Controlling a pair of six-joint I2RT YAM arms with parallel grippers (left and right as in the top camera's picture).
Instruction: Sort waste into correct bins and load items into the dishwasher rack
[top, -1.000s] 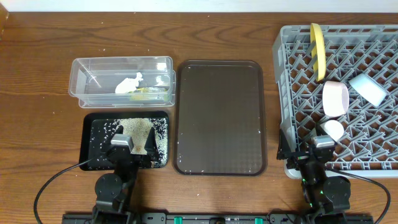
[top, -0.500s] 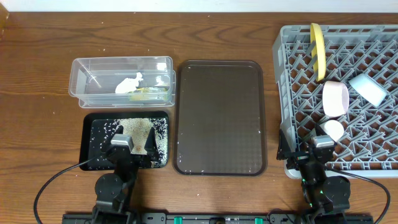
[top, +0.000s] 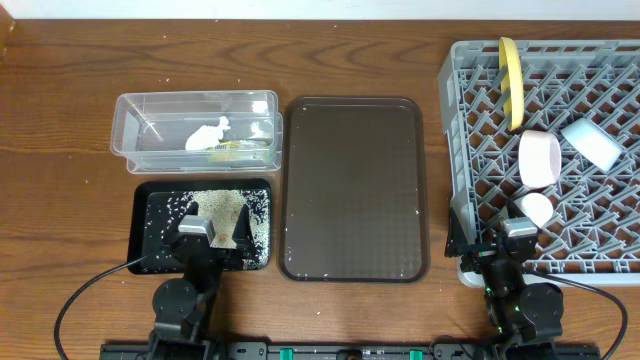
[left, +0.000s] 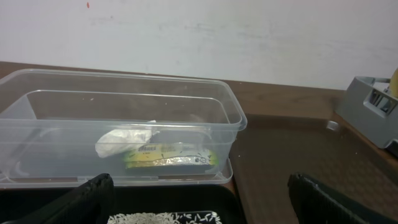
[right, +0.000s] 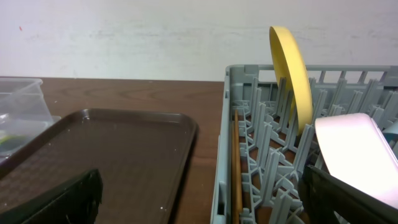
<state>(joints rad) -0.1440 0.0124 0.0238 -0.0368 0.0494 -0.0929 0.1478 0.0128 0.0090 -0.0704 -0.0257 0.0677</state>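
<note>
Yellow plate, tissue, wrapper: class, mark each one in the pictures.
Yellow plate (right: 291, 74): right wrist view, on its upright yellow face.
Tissue (left: 123, 142): left wrist view, on its crumpled middle.
Wrapper (left: 169, 158): left wrist view, on its printed front.

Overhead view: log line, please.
clear plastic tub: white tissue, printed wrapper; black tray: rice scraps; grey rack: yellow plate, pink bowl, blue bowl; left tool, right tool: open

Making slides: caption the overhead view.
Tissue and snack wrapper in clear tub, rice in black tray, yellow plate and bowls in dishwasher rack.
</note>
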